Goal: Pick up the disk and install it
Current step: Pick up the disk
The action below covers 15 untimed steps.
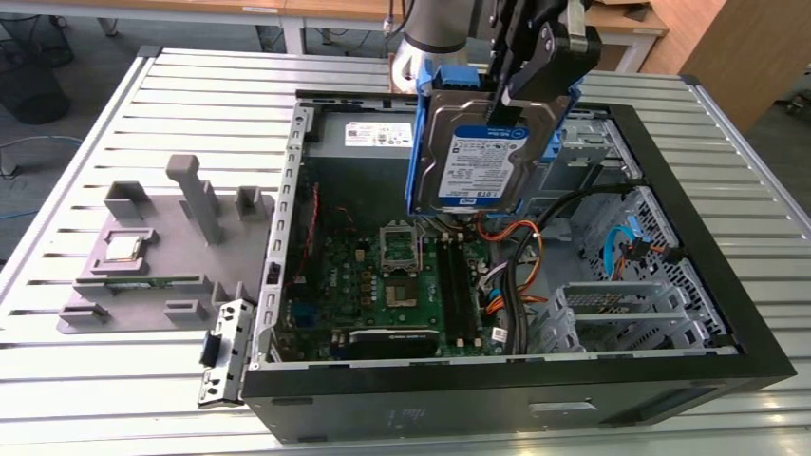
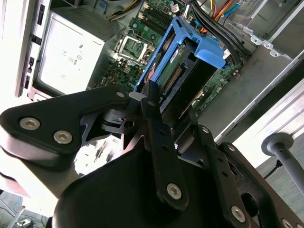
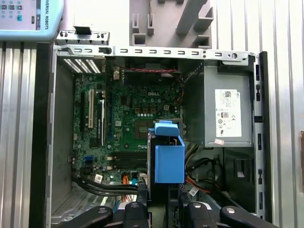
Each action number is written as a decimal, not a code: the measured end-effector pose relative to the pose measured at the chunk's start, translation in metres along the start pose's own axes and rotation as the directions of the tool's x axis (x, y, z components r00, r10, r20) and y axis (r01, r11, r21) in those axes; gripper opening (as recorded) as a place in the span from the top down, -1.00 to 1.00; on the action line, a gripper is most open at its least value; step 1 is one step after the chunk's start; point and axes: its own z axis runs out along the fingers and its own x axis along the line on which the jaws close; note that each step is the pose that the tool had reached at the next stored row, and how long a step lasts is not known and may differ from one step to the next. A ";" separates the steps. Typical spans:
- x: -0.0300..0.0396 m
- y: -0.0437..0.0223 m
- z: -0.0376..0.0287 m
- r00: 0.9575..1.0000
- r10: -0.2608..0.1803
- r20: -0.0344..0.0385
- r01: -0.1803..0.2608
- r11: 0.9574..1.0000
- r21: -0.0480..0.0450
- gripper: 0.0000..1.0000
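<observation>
The disk, a silver hard drive with a blue-and-white label and a blue plastic bracket, hangs upright above the open computer case. My gripper is shut on the disk's upper end, label facing the exterior view. In both wrist views the blue bracket sticks out past my black fingers, over the motherboard. The disk is clear of the case floor and touches nothing else.
A grey power supply box with a white sticker sits at the case's far side. A metal drive cage and cable bundles fill the exterior view's right of the case. A grey fixture lies on the slatted table.
</observation>
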 end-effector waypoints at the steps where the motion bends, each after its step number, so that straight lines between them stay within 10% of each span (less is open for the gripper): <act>1: 0.0003 0.0000 0.0000 1.000 0.000 0.000 0.000 1.000 0.000 0.31; 15: 0.0089 -0.0001 -0.0006 1.000 0.000 0.000 0.000 1.000 0.000 0.31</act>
